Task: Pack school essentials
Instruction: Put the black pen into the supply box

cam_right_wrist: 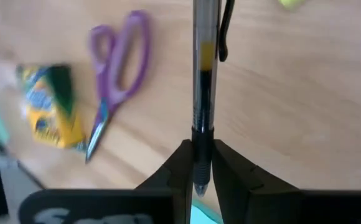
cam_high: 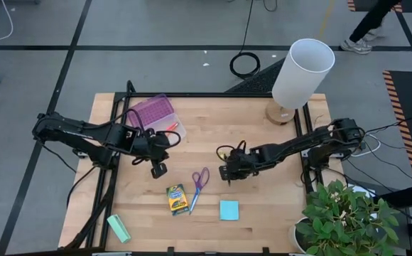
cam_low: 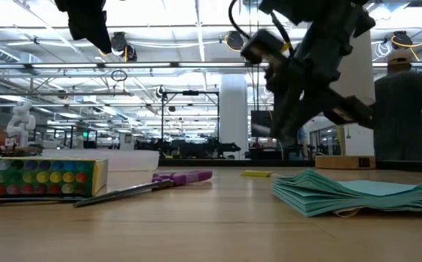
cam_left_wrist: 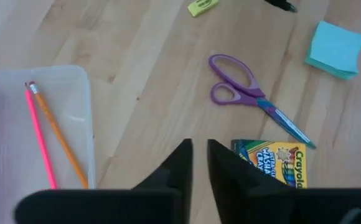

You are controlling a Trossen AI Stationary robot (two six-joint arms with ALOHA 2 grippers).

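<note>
My right gripper is shut on a clear-barrelled pen with a black clip, above the table's middle. My left gripper hangs slightly open and empty near the clear pencil case, which has a purple lid and holds a pink and an orange pencil. Purple-handled scissors, a crayon box and a cyan sticky-note pad lie flat on the wood between the grippers and the near edge. A small yellow piece lies farther off. My right gripper pinches the pen's dark grip section, close to its writing tip, between the two fingers. The pen stands across the fingers and sticks up past them, clip end toward the wrist camera's side. It looks lifted clear of the wood.
A mint-green block lies at the near left corner. A white lamp stands at the far right and a potted plant at the near right. A person stands beyond the table.
</note>
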